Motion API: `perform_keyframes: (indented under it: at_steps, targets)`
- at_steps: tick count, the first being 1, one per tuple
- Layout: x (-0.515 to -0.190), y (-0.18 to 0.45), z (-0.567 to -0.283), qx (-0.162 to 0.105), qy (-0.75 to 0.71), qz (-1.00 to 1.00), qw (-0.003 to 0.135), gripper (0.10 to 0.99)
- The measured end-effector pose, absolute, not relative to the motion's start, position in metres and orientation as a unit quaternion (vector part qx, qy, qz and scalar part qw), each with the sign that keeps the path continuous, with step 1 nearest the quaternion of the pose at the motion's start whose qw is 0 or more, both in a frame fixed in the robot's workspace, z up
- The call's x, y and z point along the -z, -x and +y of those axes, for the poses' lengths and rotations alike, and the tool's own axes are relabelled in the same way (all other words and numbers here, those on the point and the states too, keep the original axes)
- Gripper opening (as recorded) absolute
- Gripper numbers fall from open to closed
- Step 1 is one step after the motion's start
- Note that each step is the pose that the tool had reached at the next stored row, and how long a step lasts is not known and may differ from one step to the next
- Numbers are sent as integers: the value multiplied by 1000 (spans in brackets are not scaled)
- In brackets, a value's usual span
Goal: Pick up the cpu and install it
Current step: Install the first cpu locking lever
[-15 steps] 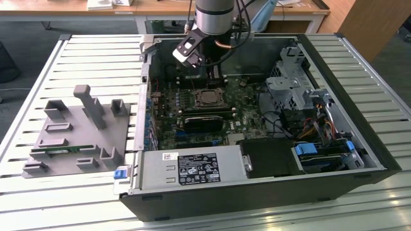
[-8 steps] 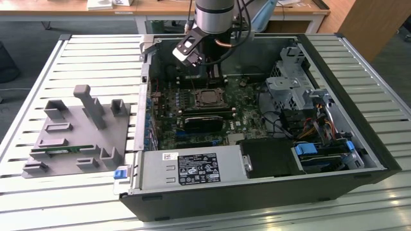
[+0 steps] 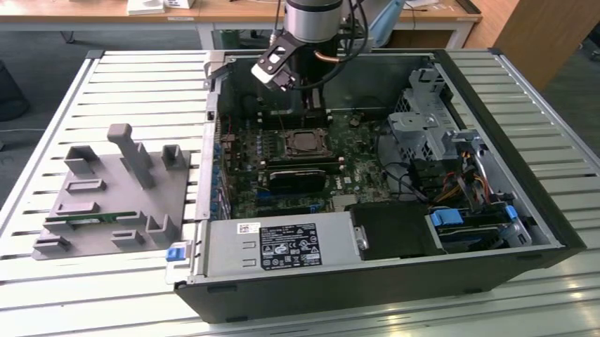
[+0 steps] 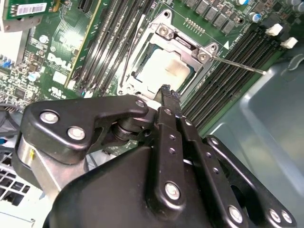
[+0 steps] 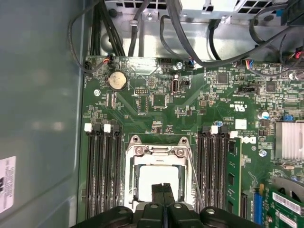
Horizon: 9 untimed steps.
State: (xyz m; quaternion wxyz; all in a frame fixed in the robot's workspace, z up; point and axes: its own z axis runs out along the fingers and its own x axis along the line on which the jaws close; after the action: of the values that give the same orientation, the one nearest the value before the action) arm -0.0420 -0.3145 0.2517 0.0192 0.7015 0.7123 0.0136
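Arm (image 3: pixel 314 17): stands near vertical, wrist held above the far side of the socket (image 3: pixel 305 142) in the exterior view. Tool (image 5: pixel 164 186) (image 4: pixel 166 89): pointed down at the socket, tips over its edge in both wrist views. Fingers (image 5: pixel 158 192): drawn together along their full visible length, faces meeting, closed on each other alone. Black outer links (image 4: pixel 221 190): folded in beside the fingers. Contact between tips and socket: cannot be determined
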Motion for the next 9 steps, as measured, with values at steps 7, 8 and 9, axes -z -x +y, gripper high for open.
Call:
perform_keyframes:
  at_steps: [7,8,9]
  targets:
    - [-269,42,-315,-14,-701,712,19,106]
    - [-272,42,-315,-14,-701,712,19,106]
    - [-274,42,-315,-14,-701,712,19,106]
